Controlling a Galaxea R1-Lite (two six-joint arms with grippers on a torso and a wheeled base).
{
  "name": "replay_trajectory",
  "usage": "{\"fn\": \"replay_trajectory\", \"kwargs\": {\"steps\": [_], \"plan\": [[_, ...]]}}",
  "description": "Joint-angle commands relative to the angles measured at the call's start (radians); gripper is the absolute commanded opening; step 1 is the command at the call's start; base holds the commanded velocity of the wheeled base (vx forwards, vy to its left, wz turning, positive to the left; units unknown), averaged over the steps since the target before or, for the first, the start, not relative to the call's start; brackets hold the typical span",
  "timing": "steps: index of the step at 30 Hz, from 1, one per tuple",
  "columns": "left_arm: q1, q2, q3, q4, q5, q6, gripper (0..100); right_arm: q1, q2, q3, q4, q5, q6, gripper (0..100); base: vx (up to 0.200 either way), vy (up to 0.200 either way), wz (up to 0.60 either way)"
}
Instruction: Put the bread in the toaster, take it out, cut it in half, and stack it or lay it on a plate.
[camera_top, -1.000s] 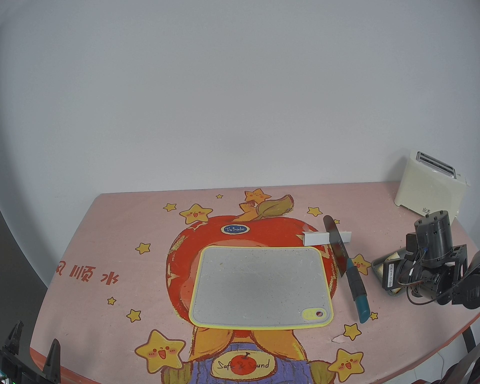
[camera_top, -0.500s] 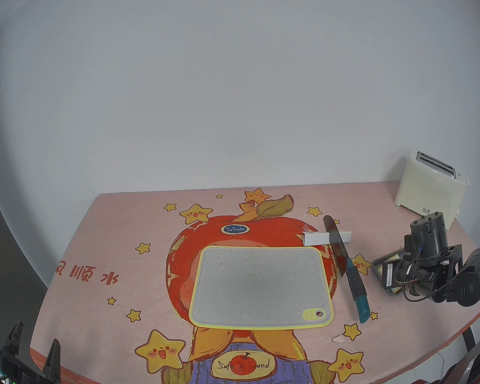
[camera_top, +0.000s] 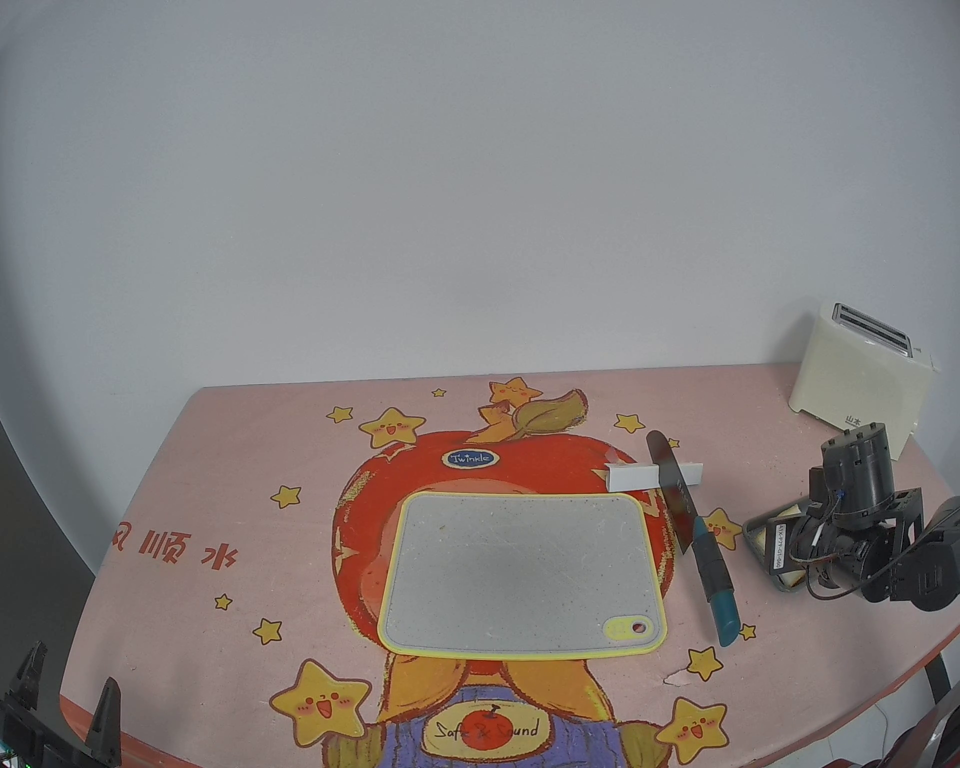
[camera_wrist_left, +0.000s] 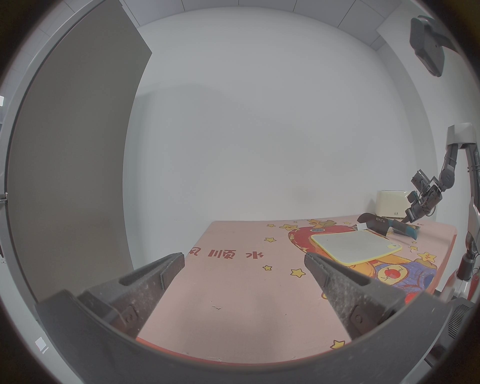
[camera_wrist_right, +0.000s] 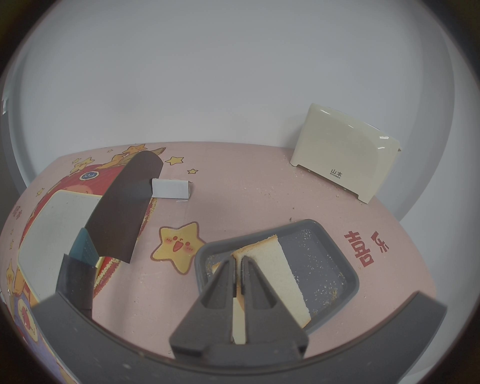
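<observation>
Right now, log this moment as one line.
phase: pickup | right tool: shut on bread in tray | left tool: open, at table edge | knife: beside cutting board

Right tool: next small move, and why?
Probably lift straight up. The right tool looks pinched on the edge of the bread slice, which lies in the grey tray; the toaster stands beyond it.

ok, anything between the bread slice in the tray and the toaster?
Nothing visible. The right gripper sits closed on the pale square bread slice in the grey plastic tray; only bare pink tabletop lies between it and the cream toaster. The dark-bladed knife lies on the other side.
</observation>
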Motion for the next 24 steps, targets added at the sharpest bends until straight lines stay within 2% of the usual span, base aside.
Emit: {"fn": "replay_trajectory", "kwargs": {"steps": [1, 24], "plan": [[0.000, -0.010, 0.018, 0.000, 0.000, -0.001, 100, 0.002, 0.005, 0.002, -0.001, -0.001, 0.000, 0, 0.000, 0.000, 0.00], [0.000, -0.010, 0.018, 0.000, 0.000, 0.001, 100, 0.019, 0.003, 0.014, 0.001, -0.001, -0.001, 0, 0.000, 0.000, 0.00]]}}
